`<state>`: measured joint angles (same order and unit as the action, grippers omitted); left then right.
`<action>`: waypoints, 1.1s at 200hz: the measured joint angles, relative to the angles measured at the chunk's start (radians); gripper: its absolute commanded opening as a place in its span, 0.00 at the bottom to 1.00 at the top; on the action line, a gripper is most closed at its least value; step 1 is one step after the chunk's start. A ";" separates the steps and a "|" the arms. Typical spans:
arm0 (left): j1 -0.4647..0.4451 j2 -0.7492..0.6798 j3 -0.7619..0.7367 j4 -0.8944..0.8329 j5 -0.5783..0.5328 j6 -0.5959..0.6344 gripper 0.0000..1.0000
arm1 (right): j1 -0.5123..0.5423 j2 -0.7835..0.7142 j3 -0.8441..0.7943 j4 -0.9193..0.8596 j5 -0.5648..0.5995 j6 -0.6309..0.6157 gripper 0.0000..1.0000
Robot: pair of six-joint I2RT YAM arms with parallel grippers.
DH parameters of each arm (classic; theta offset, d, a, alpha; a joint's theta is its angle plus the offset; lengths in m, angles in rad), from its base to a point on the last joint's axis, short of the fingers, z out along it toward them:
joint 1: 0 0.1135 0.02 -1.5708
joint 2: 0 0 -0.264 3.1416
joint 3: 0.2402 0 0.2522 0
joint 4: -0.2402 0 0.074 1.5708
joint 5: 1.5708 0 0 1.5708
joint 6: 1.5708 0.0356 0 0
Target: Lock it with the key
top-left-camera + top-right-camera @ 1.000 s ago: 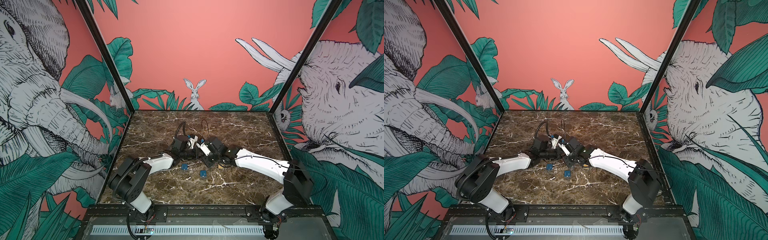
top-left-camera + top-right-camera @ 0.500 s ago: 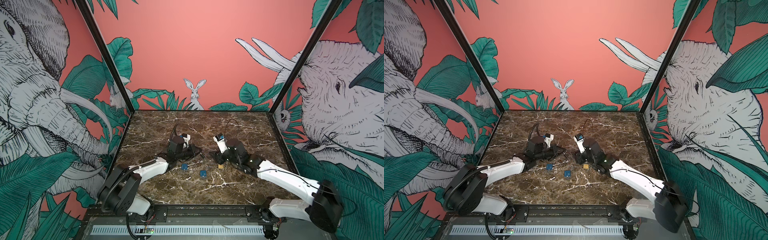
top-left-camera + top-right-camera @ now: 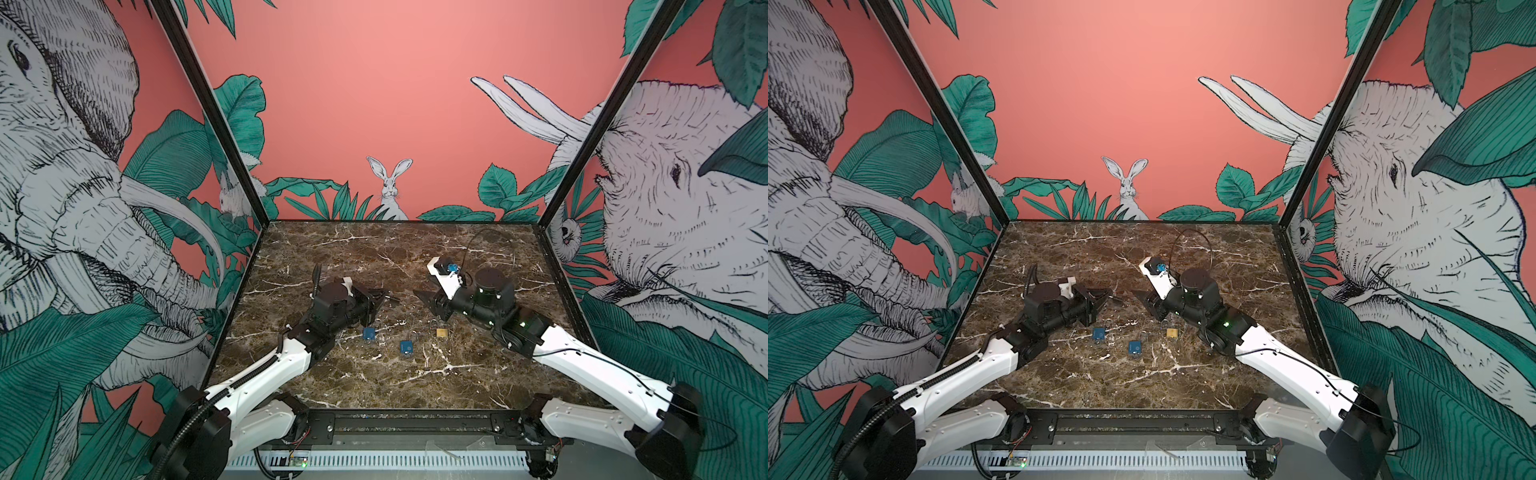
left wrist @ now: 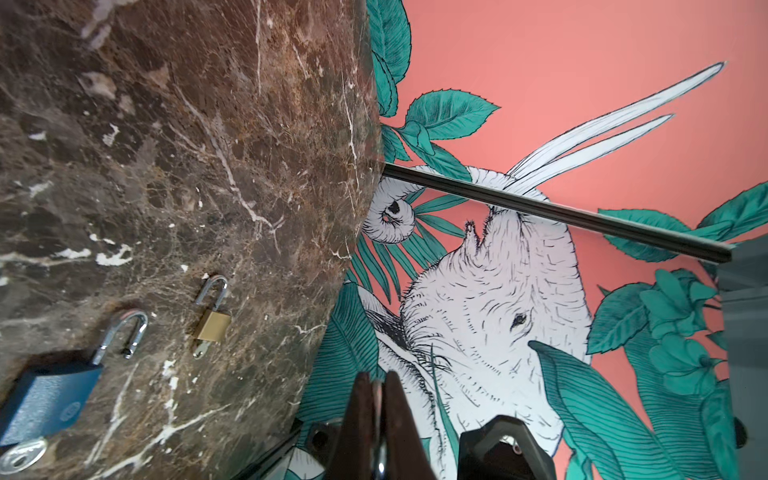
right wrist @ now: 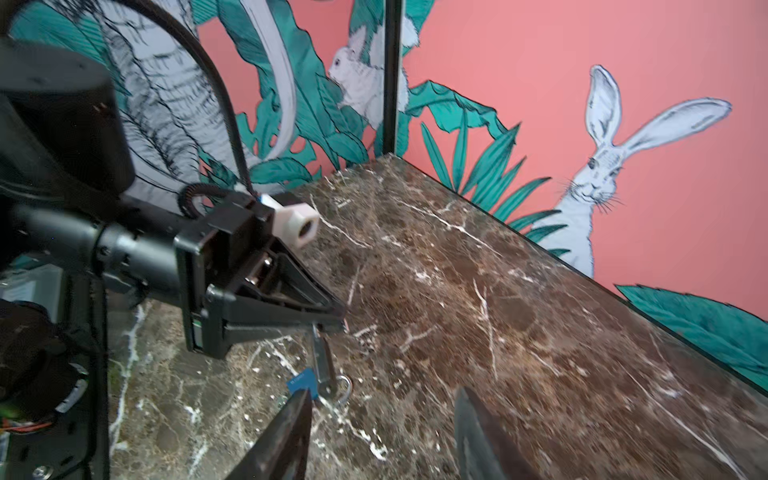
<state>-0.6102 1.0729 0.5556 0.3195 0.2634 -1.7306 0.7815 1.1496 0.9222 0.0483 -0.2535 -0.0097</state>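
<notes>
You're working on a brown marble tabletop (image 3: 374,386) boxed in by coral walls (image 3: 374,104). Starting from the left, your left gripper (image 4: 377,380) is held low above the marble with its jaws pressed together. The left wrist view shows a thin silvery sliver (image 4: 377,432) between the pads, but I cannot tell whether that is a key.

Just in front of it lies the first blue padlock (image 3: 368,333). To its right, the second blue padlock (image 3: 406,347) lies flat with its shackle swung open and a key (image 4: 20,455) seated in its base, likely left there so one turn can lock it. Next comes the brass padlock (image 3: 441,332), which also carries a small key (image 4: 199,351); its shackle looks open.

Your right gripper (image 5: 382,397) hangs near and behind it, jaws roughly half apart and empty, probably readied for a grasp. The marble is veined and glossy, so small metal parts may slide. A painted rabbit (image 3: 390,187) watches from the back wall.
</notes>
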 measured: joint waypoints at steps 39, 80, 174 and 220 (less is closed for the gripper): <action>0.000 -0.001 0.000 -0.009 0.001 -0.042 0.00 | 0.000 0.085 0.026 -0.001 -0.089 0.001 0.46; -0.001 -0.002 0.001 -0.014 0.010 -0.042 0.00 | 0.000 0.124 0.026 0.003 -0.143 0.024 0.38; -0.001 0.001 0.003 0.016 0.031 -0.032 0.00 | 0.001 0.217 0.022 0.023 -0.159 0.068 0.37; -0.001 0.010 0.009 0.032 0.032 -0.030 0.00 | 0.003 0.232 0.011 0.038 -0.159 0.077 0.33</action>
<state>-0.6109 1.0824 0.5644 0.3515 0.2958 -1.7603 0.7845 1.3811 0.9337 0.0860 -0.4129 0.0677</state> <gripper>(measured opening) 0.067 0.357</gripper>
